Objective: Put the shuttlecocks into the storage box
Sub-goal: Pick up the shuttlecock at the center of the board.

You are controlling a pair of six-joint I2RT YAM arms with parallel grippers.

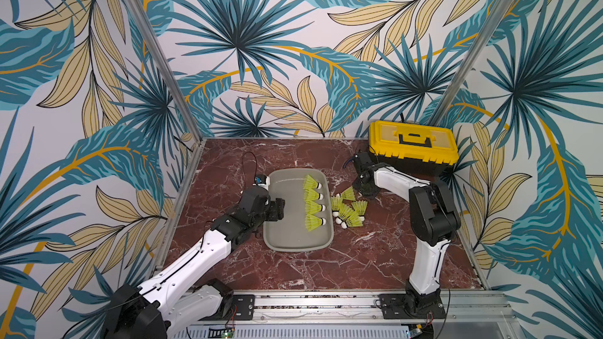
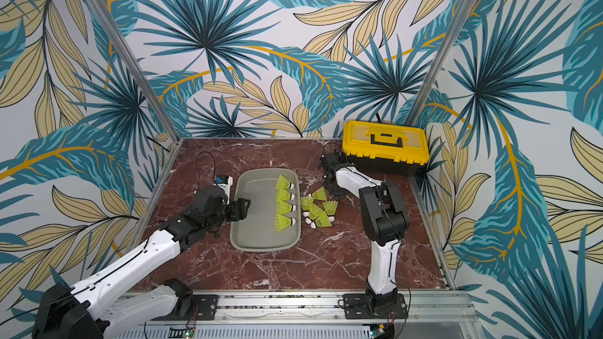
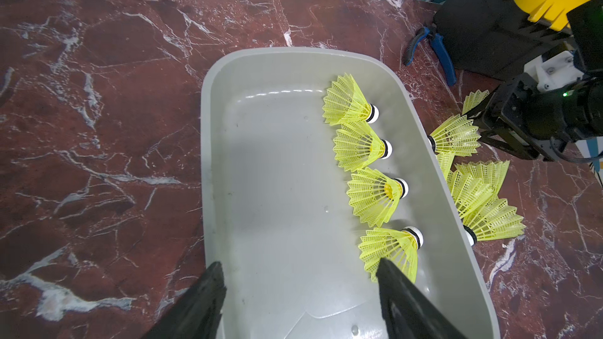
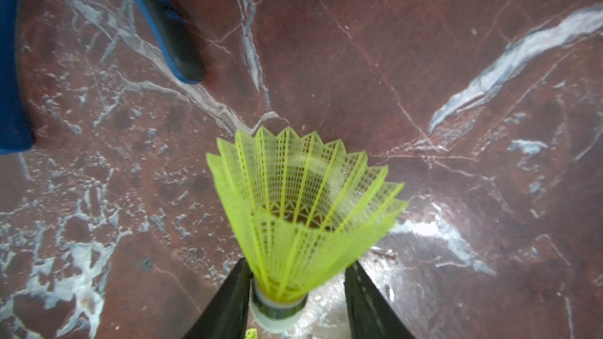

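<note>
The grey-beige storage box lies mid-table with several neon yellow-green shuttlecocks in a row along its right side. Several more shuttlecocks lie clustered on the marble just right of it. My left gripper hangs open over the box's left part, holding nothing. My right gripper is low at the cluster's far end. A shuttlecock stands between its fingers: one finger touches the dark-banded base, the other is a little apart.
A yellow-lidded black toolbox sits at the back right corner. Blue-handled pliers lie on the marble between it and the box. Metal frame posts and rails edge the table.
</note>
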